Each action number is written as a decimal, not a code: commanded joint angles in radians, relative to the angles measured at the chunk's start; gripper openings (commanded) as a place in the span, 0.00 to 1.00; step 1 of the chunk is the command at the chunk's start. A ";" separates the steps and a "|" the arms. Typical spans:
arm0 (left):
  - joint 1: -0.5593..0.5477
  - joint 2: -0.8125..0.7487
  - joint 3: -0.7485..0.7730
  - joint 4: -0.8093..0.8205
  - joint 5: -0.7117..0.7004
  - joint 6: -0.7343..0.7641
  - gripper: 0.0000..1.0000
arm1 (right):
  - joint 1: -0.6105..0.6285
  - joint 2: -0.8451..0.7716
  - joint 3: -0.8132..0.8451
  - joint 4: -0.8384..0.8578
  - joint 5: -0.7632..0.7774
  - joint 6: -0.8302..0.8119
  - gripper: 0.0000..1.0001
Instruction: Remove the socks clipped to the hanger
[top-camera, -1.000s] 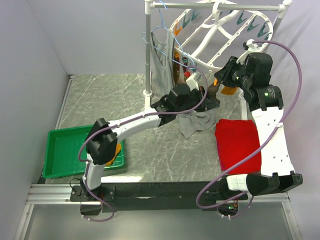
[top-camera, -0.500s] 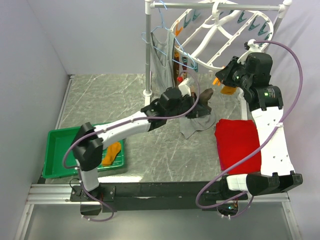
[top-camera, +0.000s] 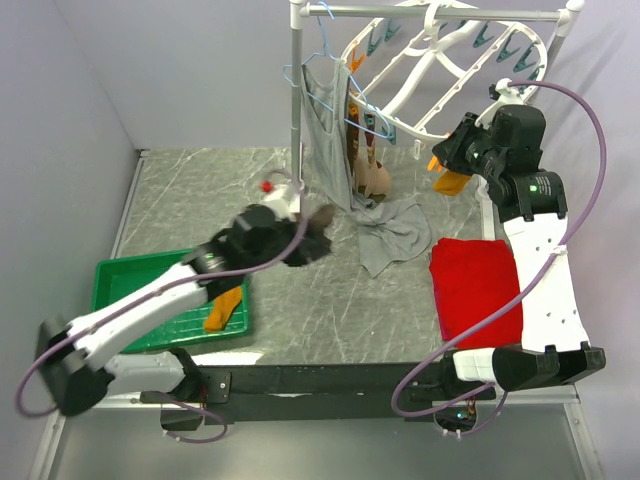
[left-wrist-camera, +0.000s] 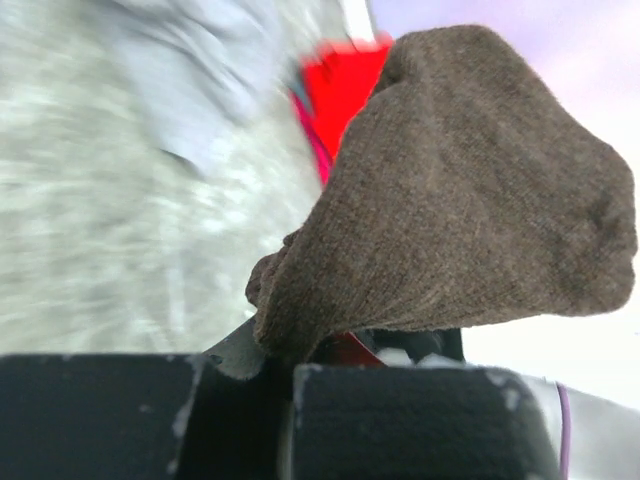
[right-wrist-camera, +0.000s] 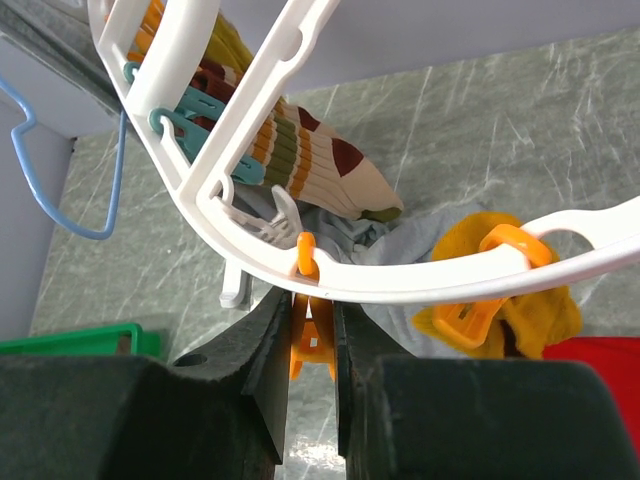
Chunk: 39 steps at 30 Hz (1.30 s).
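The white round hanger (top-camera: 440, 70) hangs from the rack, and its rim (right-wrist-camera: 400, 285) crosses the right wrist view. My left gripper (top-camera: 298, 243) is shut on a brown sock (top-camera: 320, 222), which fills the left wrist view (left-wrist-camera: 450, 200) above the jaws (left-wrist-camera: 285, 360). It holds the sock over the table, away from the hanger. My right gripper (top-camera: 447, 160) is shut on an empty orange clip (right-wrist-camera: 312, 340) under the rim (right-wrist-camera: 312, 320). A mustard sock (right-wrist-camera: 520, 310) hangs from the neighbouring orange clip (right-wrist-camera: 470, 315). A striped tan sock (right-wrist-camera: 320, 165) hangs on teal clips.
A green tray (top-camera: 125, 300) at the near left holds an orange sock (top-camera: 225, 308). A grey tank top (top-camera: 325, 120) hangs on a blue wire hanger (right-wrist-camera: 60, 170), its hem lying on the table (top-camera: 395, 235). A red cloth (top-camera: 475, 290) lies at the right.
My left arm has pulled back from the hanger and swung left toward the tray with the brown sock. The right arm has not moved.
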 joint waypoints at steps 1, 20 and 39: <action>0.124 -0.162 -0.042 -0.202 -0.099 0.013 0.01 | -0.004 -0.013 0.035 0.011 0.015 -0.022 0.00; 0.491 -0.370 -0.066 -0.736 -0.381 -0.199 0.01 | -0.006 -0.019 0.010 0.017 -0.012 -0.014 0.02; 0.522 -0.457 -0.094 -0.539 -0.200 -0.046 0.01 | -0.006 -0.025 -0.008 -0.008 0.020 -0.015 0.32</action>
